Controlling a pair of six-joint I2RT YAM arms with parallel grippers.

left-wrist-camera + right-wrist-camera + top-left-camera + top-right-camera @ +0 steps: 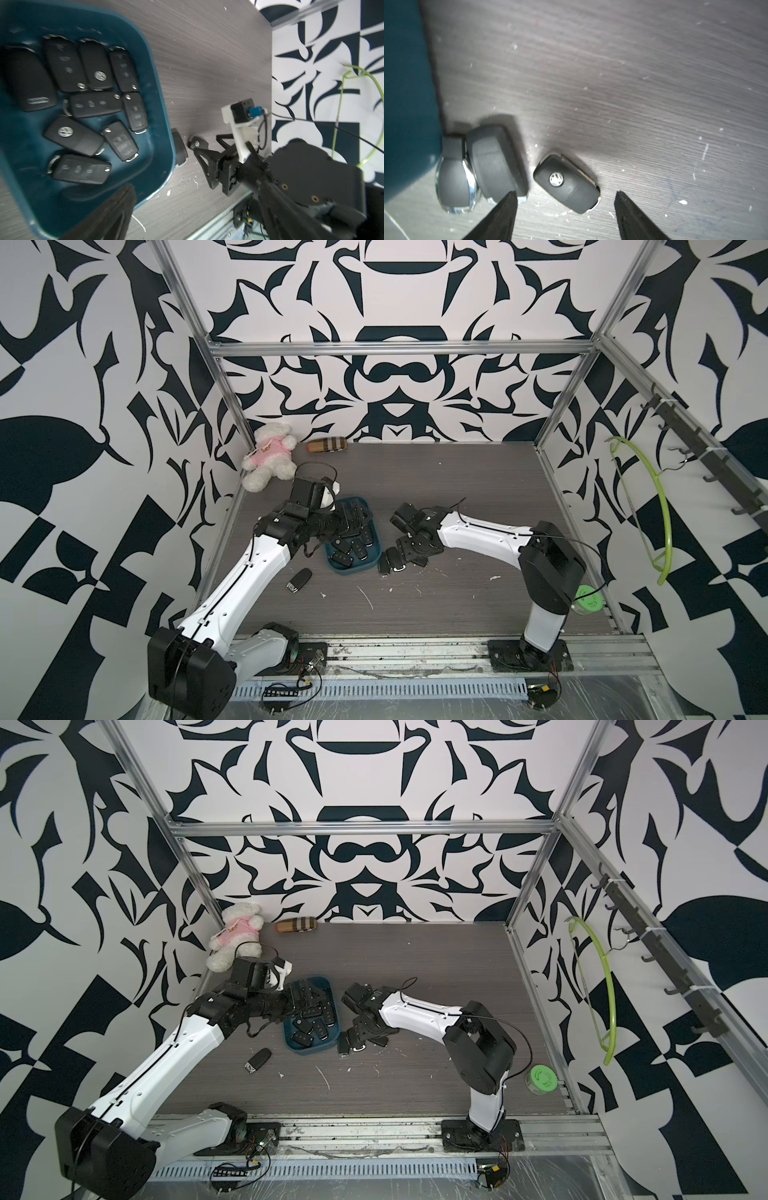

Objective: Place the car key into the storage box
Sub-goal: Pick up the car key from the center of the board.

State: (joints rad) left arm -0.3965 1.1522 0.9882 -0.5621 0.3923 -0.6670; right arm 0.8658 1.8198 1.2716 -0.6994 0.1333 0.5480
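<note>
Clock read off the top views, 12 = back wall. Far L, a stray key [299, 580] lies alone on the counter [457, 593], approx 7 o'clock of the storage box [354, 571]. L arm runs from its base at 7 up toward 1, wrist kinked. The left tool [340, 523] hangs over the box's 10 o'clock side, jaws spread full, nothing betw them. Box already carries a heap of fobs [93, 64].

At the box's 5 o'clock corner, three keys lie on the counter. The chrome-edged key [454, 182] is just beside the box wall, and the plain dark key [496, 166] rests against it. The car key [566, 185] lies flat, VW badge up, apart from both. The right tool [565, 192] brackets it: jaws apart, one each side, no contact, nothing held.

Handling, my read: hard plastic shell, light, stiff, smooth w/ rounded edges, so slippery in a pinch & low to the counter. Best taken across the long sides at mid-body near the badge, tips right down at the surface. Key sits skewed to the closing line; a small wrist turn would prob help. One fingertip [508, 199] overlaps the dark key's end, so closing could nudge it.

R arm: base at 5, upper link near upright, forearm reaching toward 9, wrist pitched down so the tool points at the counter.
</note>
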